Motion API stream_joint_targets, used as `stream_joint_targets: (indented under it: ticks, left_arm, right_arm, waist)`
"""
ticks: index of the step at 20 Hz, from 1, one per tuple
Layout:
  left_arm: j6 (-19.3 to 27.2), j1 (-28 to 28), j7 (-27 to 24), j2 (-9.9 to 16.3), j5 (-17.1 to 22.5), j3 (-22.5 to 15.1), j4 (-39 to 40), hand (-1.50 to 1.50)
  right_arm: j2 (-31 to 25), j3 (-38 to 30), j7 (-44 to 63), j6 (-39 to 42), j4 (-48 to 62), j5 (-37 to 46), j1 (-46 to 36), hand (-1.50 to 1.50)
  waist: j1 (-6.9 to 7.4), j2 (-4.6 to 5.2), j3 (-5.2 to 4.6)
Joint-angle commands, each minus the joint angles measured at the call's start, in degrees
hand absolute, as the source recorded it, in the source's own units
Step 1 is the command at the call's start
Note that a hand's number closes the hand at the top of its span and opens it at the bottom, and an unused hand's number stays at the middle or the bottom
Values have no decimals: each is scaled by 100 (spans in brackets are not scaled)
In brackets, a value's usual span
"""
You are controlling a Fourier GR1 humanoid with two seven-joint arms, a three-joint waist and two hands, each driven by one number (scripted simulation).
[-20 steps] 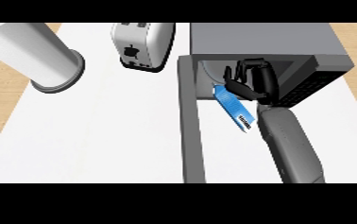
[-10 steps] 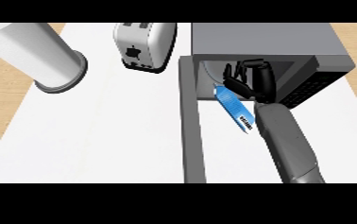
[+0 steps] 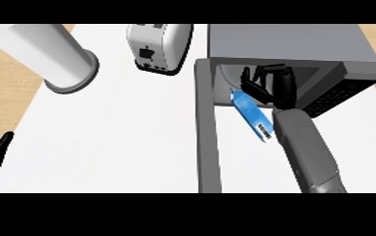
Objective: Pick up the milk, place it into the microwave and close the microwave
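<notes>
At the microwave (image 3: pixel 294 43) mouth, the right robot hand (image 3: pixel 273 83) is inside the opening beside the top of the milk (image 3: pixel 252 116), a blue carton that rests tilted, unheld, on the front edge with its top just inside the opening and its lower end out over the tabletop (image 3: pixel 110 140). The door (image 3: pixel 206 130) stands swung open, just left of the carton and reaching back toward the robot. My guess is that the placing step is only partly done: most of the carton is outside the cavity.

Trouble could start with that slant. The carton is already let go and lies in the mouth rather than fully inside. Its low end could also catch the microwave's front lip as it goes in. The forearm must clear the opening, or the door cannot close.

Far left of the microwave, only a dark sliver of the left robot hand (image 3: pixel 4 145) shows at the edge; how it is held I cannot tell.
</notes>
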Motion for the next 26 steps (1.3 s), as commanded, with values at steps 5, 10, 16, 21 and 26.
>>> stream_joint_targets:
  ticks: [5,10,16,21,26]
  left_arm:
    - [41,-212,51,115,-150,-16,11,-150]
    - [67,-332,78,154,-275,-64,28,-150]
    - [21,-437,138,241,-434,-160,89,-150]
    - [25,-544,135,217,-554,-287,61,-150]
    - [34,-781,188,256,-683,-430,136,-150]
  right_arm:
    - [-243,-551,1163,-912,823,-13,-823,150]
    - [-248,-649,686,-1554,645,227,-624,150]
    - [-375,-522,523,-2141,636,933,-448,-150]
    - [-632,-565,912,-2741,1092,1447,-470,-150]
    - [-450,-691,1887,-1511,1907,906,-1711,-150]
  waist:
    - [432,327,-117]
    - [554,401,-122]
    - [664,444,-135]
    - [746,521,-162]
    - [837,519,-94]
